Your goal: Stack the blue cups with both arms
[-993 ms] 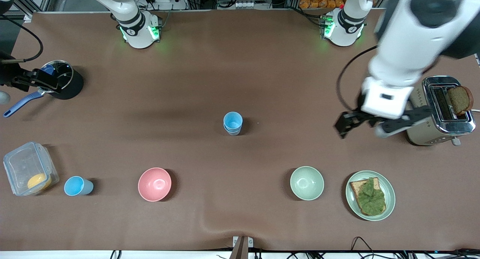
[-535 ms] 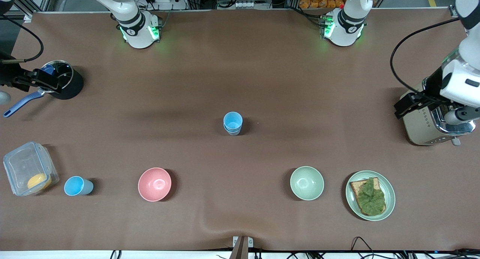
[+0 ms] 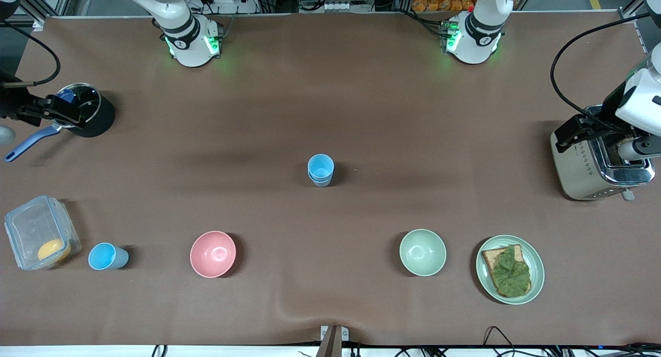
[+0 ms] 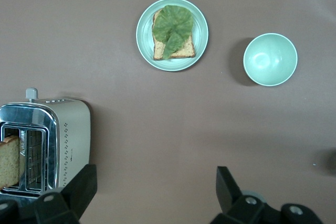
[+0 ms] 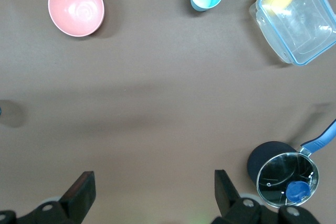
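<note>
Two blue cups are already nested at the middle of the table as a stacked pair (image 3: 320, 170), and a third blue cup (image 3: 107, 257) is left standing alone near the front camera, between the plastic box (image 3: 41, 232) and the pink bowl (image 3: 213, 253), at the right arm's end. The step in hand is judged to be the fetching of this last cup; a reach by the right arm, a grip on the rim or wall, and a carry to the stack would be called for.

The left gripper (image 4: 152, 192) is held over the toaster (image 3: 594, 163) with its fingers apart and nothing between them. The right gripper (image 5: 152, 192) is held high beside the lidded saucepan (image 3: 85, 109), likewise spread and empty.

The box contains something yellow, possibly a piece of fruit. Both bowls, pink and green bowl (image 3: 422, 252), are empty. On the plate (image 3: 537, 274) bread topped with lettuce is laid, and a slice of bread is seen in the toaster's slot.
</note>
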Robot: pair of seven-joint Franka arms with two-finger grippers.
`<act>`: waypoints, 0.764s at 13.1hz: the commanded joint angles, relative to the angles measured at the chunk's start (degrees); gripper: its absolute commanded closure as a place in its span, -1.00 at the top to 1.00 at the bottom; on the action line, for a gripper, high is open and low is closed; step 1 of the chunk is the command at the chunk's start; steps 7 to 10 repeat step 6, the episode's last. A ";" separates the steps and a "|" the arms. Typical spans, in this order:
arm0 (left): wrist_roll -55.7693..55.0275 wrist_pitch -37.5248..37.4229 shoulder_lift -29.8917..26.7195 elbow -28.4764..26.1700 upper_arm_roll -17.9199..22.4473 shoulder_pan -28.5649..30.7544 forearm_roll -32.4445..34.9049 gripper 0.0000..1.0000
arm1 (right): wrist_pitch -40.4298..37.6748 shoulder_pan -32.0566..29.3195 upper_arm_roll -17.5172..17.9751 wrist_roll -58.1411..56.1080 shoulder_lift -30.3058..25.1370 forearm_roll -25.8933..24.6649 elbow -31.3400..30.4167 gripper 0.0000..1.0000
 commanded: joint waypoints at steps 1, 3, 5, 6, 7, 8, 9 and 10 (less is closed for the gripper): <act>2.03 -1.68 -1.38 -1.07 1.34 -0.49 -2.98 1.00 | -0.19 0.06 0.17 0.06 -0.56 -1.15 -0.43 1.00; 2.11 -3.52 -1.55 -1.07 1.52 -0.67 -3.08 1.00 | -0.19 0.06 0.17 -0.02 -0.56 -1.15 -0.43 1.00; 2.47 -5.64 -1.55 -1.16 1.43 -1.46 -3.08 1.00 | -0.19 0.06 0.17 -0.02 -0.56 -1.15 -0.43 1.00; 2.55 -6.43 -1.73 -1.33 1.34 -1.90 -3.08 1.00 | -0.19 0.06 0.17 -0.03 -0.56 -1.15 -0.51 1.00; 2.55 -6.43 -1.73 -1.33 1.34 -1.90 -3.08 1.00 | -0.19 0.06 0.17 -0.03 -0.56 -1.15 -0.51 1.00; 2.55 -6.43 -1.73 -1.33 1.34 -1.90 -3.08 1.00 | -0.19 0.06 0.17 -0.03 -0.56 -1.15 -0.51 1.00; 2.55 -6.43 -1.73 -1.33 1.34 -1.90 -3.08 1.00 | -0.19 0.06 0.17 -0.03 -0.56 -1.15 -0.51 1.00; 2.55 -6.43 -1.73 -1.33 1.34 -1.90 -3.08 1.00 | -0.19 0.06 0.17 -0.03 -0.56 -1.15 -0.51 1.00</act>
